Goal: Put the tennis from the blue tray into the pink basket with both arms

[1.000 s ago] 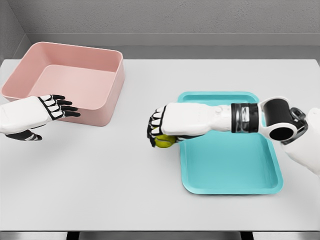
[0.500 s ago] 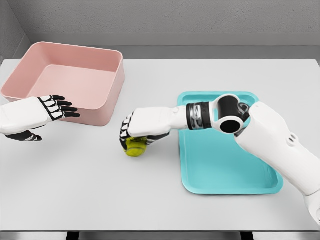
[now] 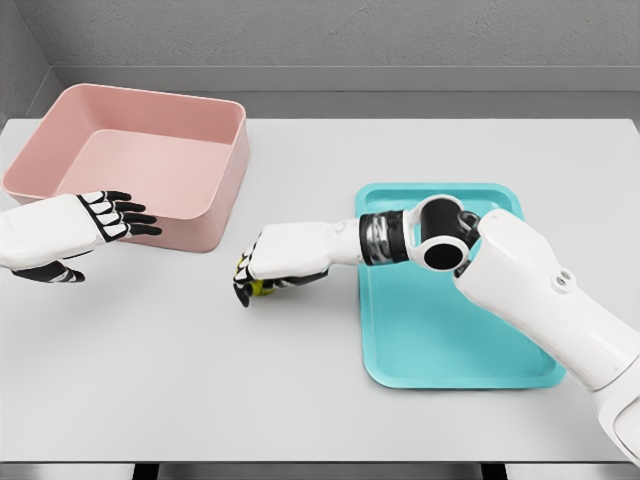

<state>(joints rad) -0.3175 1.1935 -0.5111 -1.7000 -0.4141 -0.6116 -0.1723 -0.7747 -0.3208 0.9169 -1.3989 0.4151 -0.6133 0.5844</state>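
My right hand (image 3: 268, 266) curled around tennis ball (image 3: 258, 286), out of blue tray (image 3: 455, 345), over table (image 3: 300, 380) between tray and pink basket (image 3: 215, 190). Left hand (image 3: 95, 222) spread, empty, beside basket. Left: handover, drop into basket.

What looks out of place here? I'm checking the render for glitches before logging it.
Nothing stands out. The tennis ball sits in the right hand over the table, between the blue tray and the upright pink basket. The left hand waits beside the basket.
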